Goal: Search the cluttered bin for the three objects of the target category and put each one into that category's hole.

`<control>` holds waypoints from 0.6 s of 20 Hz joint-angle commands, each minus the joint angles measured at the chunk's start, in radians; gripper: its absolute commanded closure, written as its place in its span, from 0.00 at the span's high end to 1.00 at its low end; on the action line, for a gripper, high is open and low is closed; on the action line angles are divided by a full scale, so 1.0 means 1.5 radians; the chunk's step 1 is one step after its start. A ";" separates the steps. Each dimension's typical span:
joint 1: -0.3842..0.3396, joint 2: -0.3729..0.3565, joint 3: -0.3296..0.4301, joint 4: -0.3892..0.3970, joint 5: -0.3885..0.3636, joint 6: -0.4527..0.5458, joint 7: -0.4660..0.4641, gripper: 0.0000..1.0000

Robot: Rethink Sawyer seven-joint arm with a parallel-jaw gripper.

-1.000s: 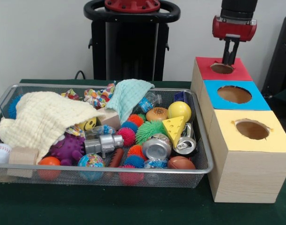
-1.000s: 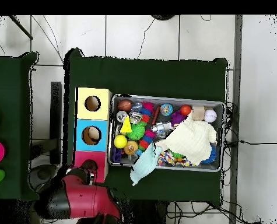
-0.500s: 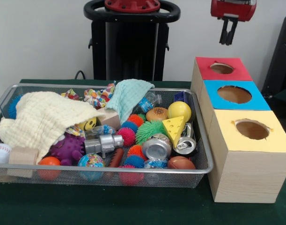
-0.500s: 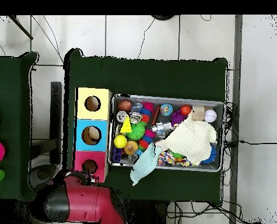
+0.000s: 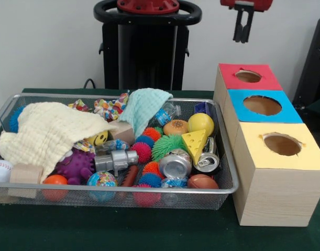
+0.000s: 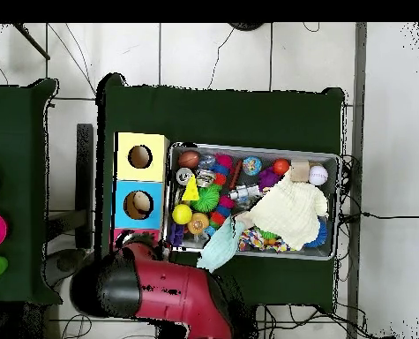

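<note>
My gripper [image 5: 242,39] hangs high at the top edge of the front view, above and slightly left of the red box [image 5: 248,76]. Its fingers stand closed with nothing between them. A wire mesh bin [image 5: 149,190] holds a jumble: a cheese wedge [image 5: 194,140], a small burger [image 5: 175,127], a yellow ball [image 5: 200,123], crushed cans [image 5: 175,164], spiky balls [image 5: 167,145], a toy sausage [image 5: 130,175] and a brown football [image 5: 202,182]. In the overhead view the red arm [image 6: 160,296] covers the gripper and most of the red box.
A blue box [image 5: 262,105] and a yellow box [image 5: 282,144] with round holes stand in a row before the red one. A cream cloth [image 5: 50,130] and a teal cloth [image 5: 144,106] drape over the bin's contents. A baseball [image 5: 1,170] and a wooden block [image 5: 26,174] lie at the bin's left.
The gripper rose out of the red box's hole and drifted left in the front view. In the overhead view the arm swung over the red box, nearer the bin.
</note>
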 commanded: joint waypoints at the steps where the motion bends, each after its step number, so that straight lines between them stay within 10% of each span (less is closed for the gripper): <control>1: -0.093 0.006 0.083 -0.100 -0.059 0.088 -0.092 0.00; 12: -0.257 0.024 0.173 -0.159 -0.127 0.128 -0.188 0.00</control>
